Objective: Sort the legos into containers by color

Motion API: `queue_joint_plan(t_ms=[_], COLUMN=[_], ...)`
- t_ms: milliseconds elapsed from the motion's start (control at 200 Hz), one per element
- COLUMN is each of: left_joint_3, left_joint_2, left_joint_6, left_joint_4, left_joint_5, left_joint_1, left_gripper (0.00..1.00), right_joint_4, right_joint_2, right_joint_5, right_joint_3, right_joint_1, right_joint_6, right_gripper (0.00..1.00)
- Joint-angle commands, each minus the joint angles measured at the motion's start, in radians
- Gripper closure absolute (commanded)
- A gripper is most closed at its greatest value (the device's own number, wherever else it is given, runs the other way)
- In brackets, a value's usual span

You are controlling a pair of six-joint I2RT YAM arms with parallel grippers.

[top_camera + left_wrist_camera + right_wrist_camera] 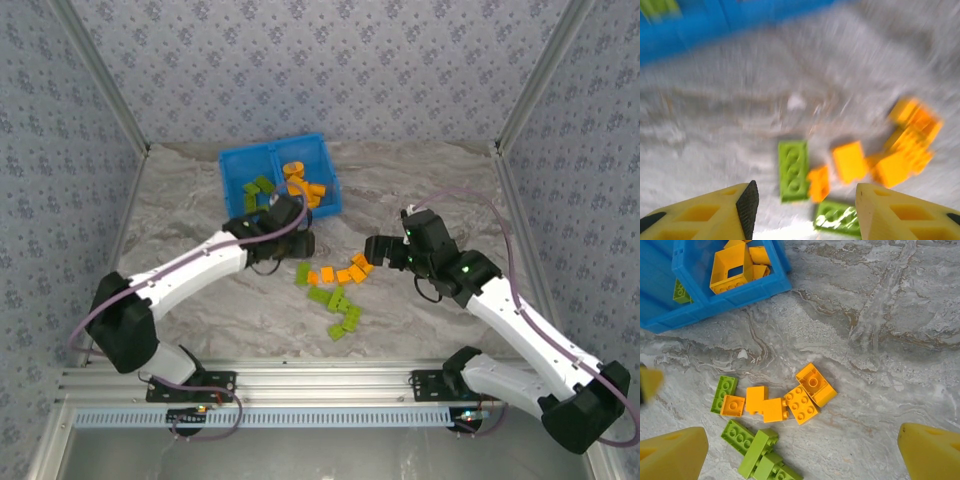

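Note:
Loose legos lie mid-table: orange bricks [345, 272] and lime green ones [338, 310]. The blue tray [230, 160] at the back holds green bricks [258, 187] in its left container and orange pieces [302, 185] in its right. My left gripper [292, 240] hovers just in front of the tray, open and empty. Its blurred wrist view shows a green brick [792, 170] and a small orange one [819, 183] ahead of the fingers [747, 205]. My right gripper [380, 250] hangs open right of the pile. Below it are orange bricks [801, 404] and a green cluster [760, 452].
Patterned walls with metal posts close in the marble table on three sides. An orange frame [732, 267] lies in the tray's right compartment [740, 292]. Bare marble stretches to the right of the pile and in front of it.

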Motion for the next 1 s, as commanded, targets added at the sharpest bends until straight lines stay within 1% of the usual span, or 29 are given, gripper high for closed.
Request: queue_joint_plan(t_ms=[0,95,150,315,485,630,710,839,994], left_joint_3=[-0.094,-0.175,-0.2,-0.177,-0.113,-0.106,-0.108,-0.096,-0.07], left_joint_2=[-0.005,0.004,0.016,0.093,0.213,0.256,0.266,0.288,0.299], left_joint_6=[-0.004,-0.013,-0.016,0.001,0.011,0.016,0.016,0.02,0.011], left_joint_4=[0.054,0.114,0.144,0.159,0.154,0.204,0.225,0.225,0.19], left_joint_5=[0.042,0.102,0.116,0.074,0.034,0.056,0.066,0.035,-0.071], left_joint_1=[-0.026,-0.032,-0.033,-0.034,-0.031,-0.032,-0.032,-0.031,-0.025], left_gripper=[0.45,0.45,0.45,0.45,0.46,0.46,0.42,0.32,0.29], right_joint_4=[0.026,0.032,0.038,0.037,0.01,0.001,0.001,0.003,0.001], right_joint_2=[0.007,0.009,0.011,0.019,0.013,-0.005,-0.012,-0.011,-0.009], right_joint_5=[-0.01,-0.01,-0.012,-0.018,-0.007,0.008,0.012,0.01,0.01], right_joint_3=[0.018,0.012,0.007,0.01,0.027,0.016,0.004,0.001,0.009], right_joint_1=[-0.004,-0.002,-0.002,-0.002,-0.002,-0.002,-0.003,-0.004,-0.004], right_joint_6=[0.006,0.012,0.016,0.019,0.014,0.013,0.015,0.016,0.013], right_gripper=[0.0,0.0,0.0,0.0,0.0,0.0,0.0,0.0,0.0])
